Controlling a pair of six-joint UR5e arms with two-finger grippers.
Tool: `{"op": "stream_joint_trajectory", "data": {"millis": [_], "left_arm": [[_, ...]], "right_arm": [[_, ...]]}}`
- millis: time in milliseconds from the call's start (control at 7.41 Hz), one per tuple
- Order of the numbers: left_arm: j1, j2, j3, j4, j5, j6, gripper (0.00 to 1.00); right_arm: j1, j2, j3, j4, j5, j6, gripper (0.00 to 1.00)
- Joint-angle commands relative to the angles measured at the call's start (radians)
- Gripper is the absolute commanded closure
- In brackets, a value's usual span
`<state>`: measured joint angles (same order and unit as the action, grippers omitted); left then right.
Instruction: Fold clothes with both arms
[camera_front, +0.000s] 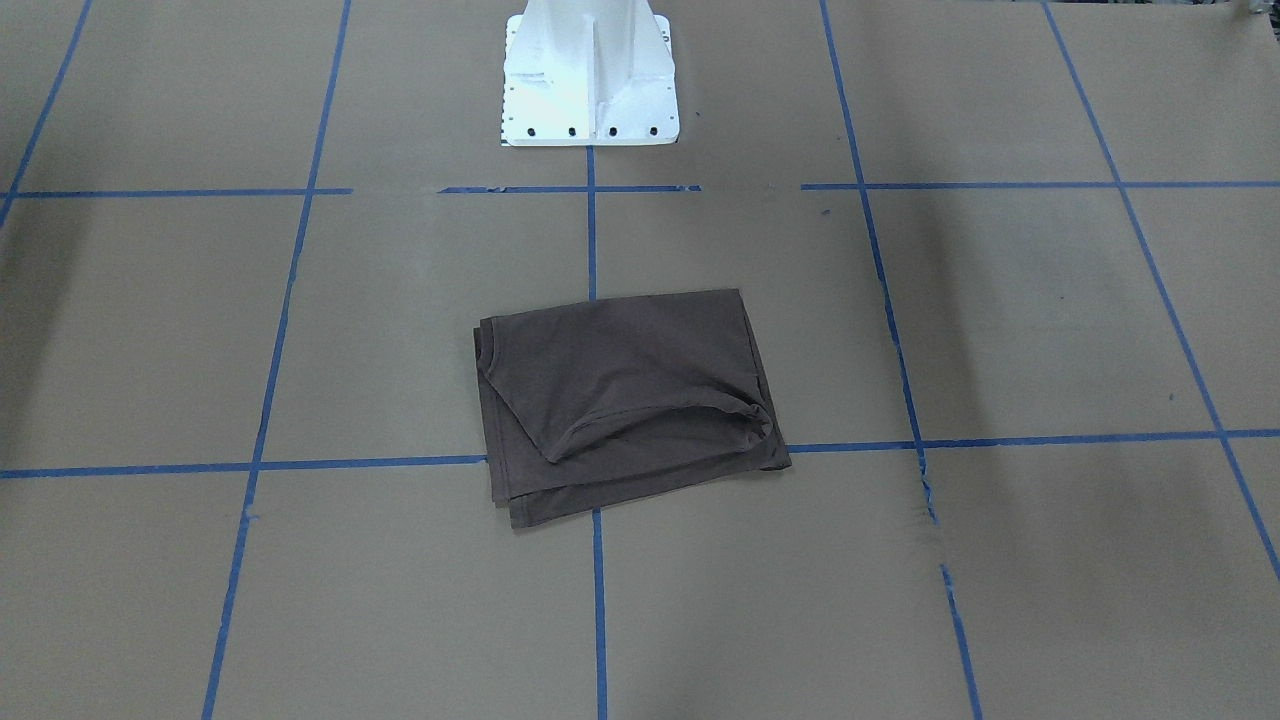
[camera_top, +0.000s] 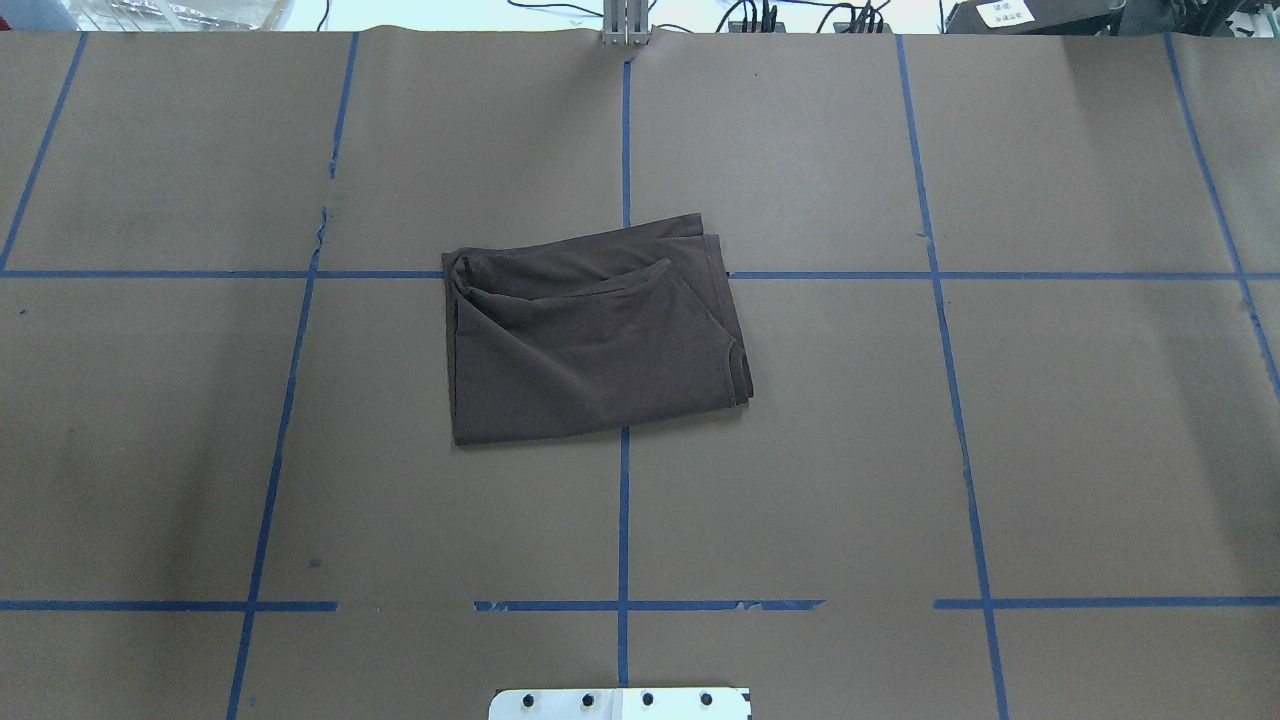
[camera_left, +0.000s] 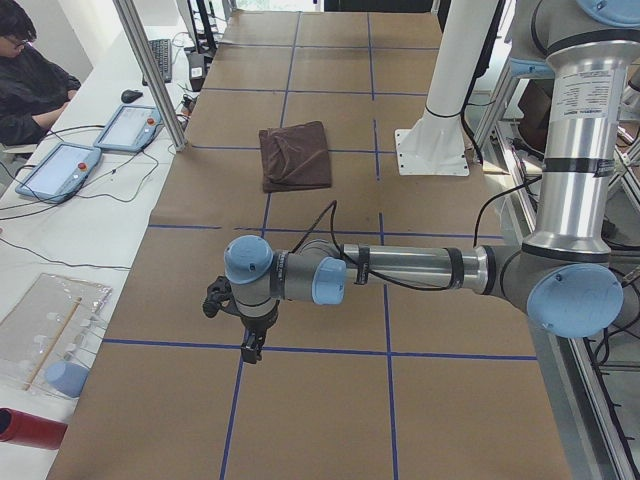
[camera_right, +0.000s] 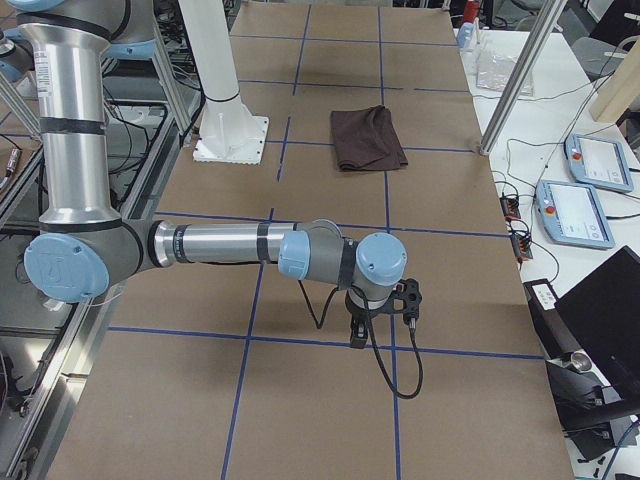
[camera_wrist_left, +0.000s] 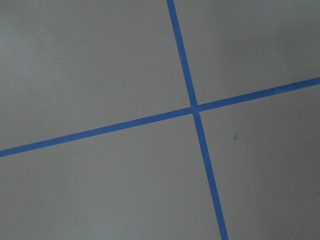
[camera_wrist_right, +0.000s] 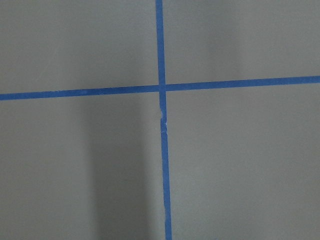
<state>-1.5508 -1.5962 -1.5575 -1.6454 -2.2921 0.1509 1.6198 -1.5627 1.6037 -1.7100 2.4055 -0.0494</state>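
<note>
T-shirt (camera_top: 590, 340) folded, edges uneven, mid table (camera_top: 1050, 450).

Whole surface (camera_top: 150, 450) papered brown, ruled into large squares by blue tape lines (camera_top: 623, 520). White pedestal base (camera_front: 590, 80) stands on the centre line, bolt holes along its front edge. Dark brown T-shirt (camera_top: 590, 340) lies flat straight out from the base, well apart from it, over a tape crossing. It is folded to a rough rectangle with the layers offset at the edges. A curved hem shows on top, on the side away from the base.
</note>
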Motion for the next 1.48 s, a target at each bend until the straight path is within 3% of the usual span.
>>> {"op": "stream_joint_trajectory", "data": {"millis": [0, 405, 1349], "left_arm": [[-0.003, 0.001, -0.001, -0.002, -0.001, -0.001, 0.00], [-0.003, 0.004, -0.001, -0.007, -0.001, -0.004, 0.00], [-0.003, 0.004, -0.004, -0.007, -0.001, -0.004, 0.00]], "right_arm": [[0.000, 0.000, -0.034, 0.061, 0.000, 0.003, 0.00], [0.006, 0.000, -0.064, 0.115, -0.002, 0.003, 0.00], [0.006, 0.001, -0.064, 0.116, -0.002, 0.003, 0.00]]}}
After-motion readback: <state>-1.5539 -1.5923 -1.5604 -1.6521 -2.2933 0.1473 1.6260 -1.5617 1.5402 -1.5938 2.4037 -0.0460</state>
